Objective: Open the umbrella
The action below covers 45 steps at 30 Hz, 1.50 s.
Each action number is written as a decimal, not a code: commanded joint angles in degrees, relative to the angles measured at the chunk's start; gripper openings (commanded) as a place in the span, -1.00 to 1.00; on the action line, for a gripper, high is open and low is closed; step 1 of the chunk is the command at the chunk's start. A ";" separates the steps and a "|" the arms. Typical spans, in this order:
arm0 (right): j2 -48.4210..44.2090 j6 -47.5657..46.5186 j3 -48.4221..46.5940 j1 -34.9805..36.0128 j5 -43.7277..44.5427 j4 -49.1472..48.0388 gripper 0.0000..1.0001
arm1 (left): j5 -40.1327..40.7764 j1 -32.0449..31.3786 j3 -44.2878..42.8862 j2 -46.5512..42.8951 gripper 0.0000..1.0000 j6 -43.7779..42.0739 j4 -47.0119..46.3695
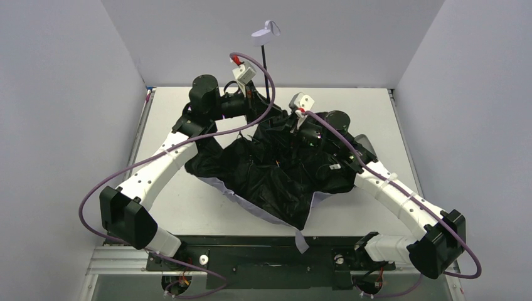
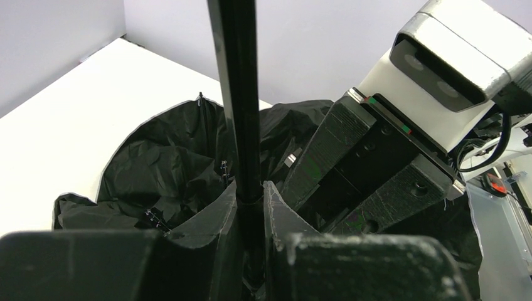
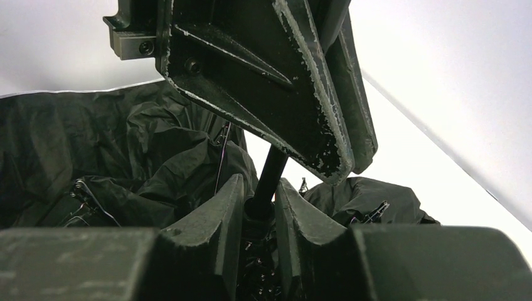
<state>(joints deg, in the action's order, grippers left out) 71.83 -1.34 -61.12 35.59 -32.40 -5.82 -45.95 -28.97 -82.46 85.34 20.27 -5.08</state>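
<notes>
The umbrella lies upside down on the table, its black inner canopy [image 1: 276,175] facing up and crumpled, with a pale outer edge showing at the front. Its thin black shaft [image 1: 268,75] rises to the small pale handle [image 1: 263,33]. My left gripper [image 2: 251,200] is shut on the shaft [image 2: 235,94] above the canopy [image 2: 163,163]. My right gripper [image 3: 259,200] is opening around a thicker black collar round the shaft [image 3: 271,169], just below the left gripper [image 3: 282,81], down among the canopy folds [image 3: 94,150].
The white table [image 1: 188,207] is walled by grey panels on three sides. Purple cables [image 1: 106,182] loop off both arms. The right wrist camera housing [image 2: 452,69] stands close beside the shaft. Thin metal ribs [image 3: 81,194] lie in the fabric.
</notes>
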 commanded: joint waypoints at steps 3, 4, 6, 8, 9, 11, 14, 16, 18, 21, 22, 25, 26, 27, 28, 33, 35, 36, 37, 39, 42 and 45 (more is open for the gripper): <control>4.01 -4.61 6.34 -0.07 -3.65 23.18 -0.57 | 3.25 1.64 -10.63 -4.82 -1.00 -0.71 -17.66; 3.71 -5.06 6.44 -0.08 -3.46 23.76 -0.54 | 3.15 1.64 -10.80 -4.89 -1.00 -2.24 -17.14; 2.99 -6.00 6.60 -0.47 -3.18 23.94 -0.48 | 2.48 1.64 -10.83 -5.03 -1.00 -4.74 -15.73; 2.36 -6.33 5.87 -1.61 -3.00 23.83 -0.43 | 1.74 1.30 -8.78 -5.92 -1.00 -8.75 -13.78; 2.13 -6.46 5.46 -1.99 -2.97 23.84 -0.39 | 1.46 0.72 -7.77 -6.39 -1.00 -10.38 -12.36; 1.40 -6.77 4.24 -3.47 -2.77 23.59 -0.25 | 1.24 -0.97 -4.51 -8.05 -1.00 -17.14 -9.03; 0.05 -7.11 2.18 -6.92 -3.12 24.06 0.10 | 2.75 -4.46 3.15 -11.79 -1.00 -31.83 -4.57; -1.15 -8.55 1.17 -8.80 -3.26 25.80 0.35 | 4.49 -6.05 8.68 -13.36 -1.00 -34.99 -4.64; -2.48 -10.42 0.47 -10.24 -3.20 28.00 0.45 | 5.74 -6.40 13.54 -13.78 -1.00 -35.19 -6.69; -4.48 -11.61 -0.01 -11.87 -2.57 30.67 0.53 | 8.72 -6.48 21.62 -13.30 -1.00 -35.43 -14.18; -4.85 -12.20 0.09 -12.17 -2.31 31.12 0.55 | 9.32 -6.57 24.47 -13.07 -1.00 -36.26 -17.62; -5.58 -13.50 0.55 -13.50 -1.21 33.39 0.55 | 12.16 -6.77 30.69 -11.22 -0.86 -40.10 -21.22; -5.62 -14.12 0.73 -13.74 -1.06 33.76 0.55 | 12.70 -6.75 31.70 -10.88 -0.79 -41.31 -21.62; -5.55 -14.39 1.07 -14.24 -0.68 34.39 0.55 | 13.24 -6.77 33.64 -10.37 -0.58 -43.13 -21.89; -5.52 -14.85 1.13 -14.46 -0.49 34.70 0.55 | 14.31 -6.75 34.41 -10.28 -0.44 -43.57 -22.29; -4.48 -16.78 0.47 -15.38 -0.08 38.96 0.37 | 15.43 -6.43 37.97 -15.09 0.57 -45.21 -15.67; -3.58 -15.64 0.23 -15.31 -0.71 40.27 0.15 | 15.41 -5.68 39.79 -19.12 0.67 -45.08 -12.06; -2.87 -15.02 0.26 -15.26 -1.36 40.23 0.09 | 15.29 -5.23 40.51 -22.09 0.68 -44.89 -9.68; -2.55 -13.51 0.64 -15.02 -1.71 39.95 -0.02 | 15.15 -4.21 41.87 -23.44 0.68 -44.36 -6.98; -1.15 -10.24 1.18 -14.40 -2.58 37.74 -0.17 | 13.55 -1.51 43.88 -27.20 0.64 -44.27 -2.44; 2.35 -5.62 0.46 -11.83 -3.61 32.49 -0.30 | 9.08 2.45 46.49 -31.34 0.34 -49.58 5.40; 5.87 -0.44 -1.46 -8.85 -4.04 28.65 -0.37 | 8.20 6.96 48.42 -32.24 0.11 -52.62 8.09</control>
<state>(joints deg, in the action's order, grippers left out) 74.41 -9.15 -58.89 23.38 -34.20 30.50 -34.35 -26.44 -36.80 53.67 -26.48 -6.17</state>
